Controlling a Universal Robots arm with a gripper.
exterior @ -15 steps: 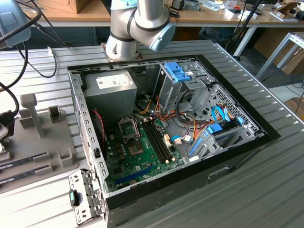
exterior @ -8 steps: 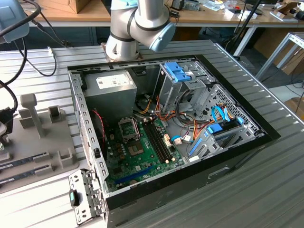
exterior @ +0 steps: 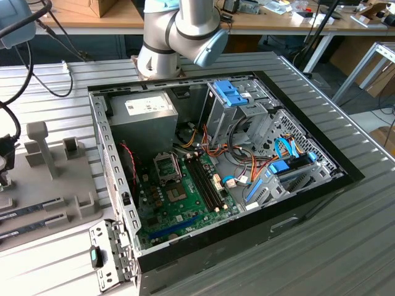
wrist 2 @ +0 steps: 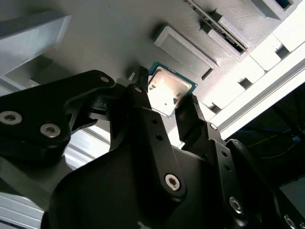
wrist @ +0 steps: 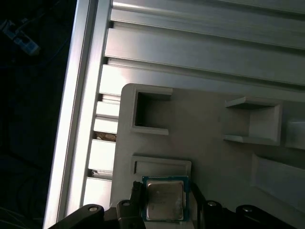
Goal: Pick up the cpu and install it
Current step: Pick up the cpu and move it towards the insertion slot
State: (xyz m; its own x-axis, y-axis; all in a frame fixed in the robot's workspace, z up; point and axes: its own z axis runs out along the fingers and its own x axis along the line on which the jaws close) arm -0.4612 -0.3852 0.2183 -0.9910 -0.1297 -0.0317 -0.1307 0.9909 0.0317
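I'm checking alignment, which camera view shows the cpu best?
The first wrist view: the cpu appears flat-on, its silvery top and green rim in view. In the second wrist view it is washed by glare and partly covered by the end effector. The exterior view looks into the computer case.

An open computer case [exterior: 247,233], green motherboard [exterior: 179,206] inside, sits on a slatted table [exterior: 336,259] beside a grey tray [exterior: 80,182].

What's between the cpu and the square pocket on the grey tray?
In the first wrist view, a shallow rectangular recess sits between the cpu and the square pocket on the tray. Nothing else lies in that stretch.
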